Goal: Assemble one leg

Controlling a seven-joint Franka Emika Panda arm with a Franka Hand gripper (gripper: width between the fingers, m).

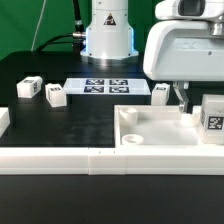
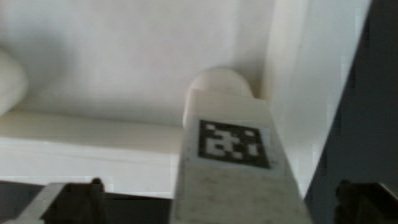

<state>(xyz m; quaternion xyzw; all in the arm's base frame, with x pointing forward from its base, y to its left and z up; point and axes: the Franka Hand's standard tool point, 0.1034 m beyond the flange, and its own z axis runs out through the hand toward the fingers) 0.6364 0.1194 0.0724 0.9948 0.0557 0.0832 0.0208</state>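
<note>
The gripper (image 1: 182,100) was open around the leg (image 2: 231,150) upright in the tray (image 1: 160,135), right in a corner, probably so it'd close on it.

The marker board (image 1: 106,86) lies flat on the black table (image 1: 60,125); a white tray (image 1: 150,125) sits nearer.

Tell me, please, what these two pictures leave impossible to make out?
- Gripper: the exterior view cuts its right side off; the wrist view shows only its fingertips.
- Tagged leg: the wrist view's edge hides its upper end.
- Tray: the exterior view's edge cuts off its right end.
</note>
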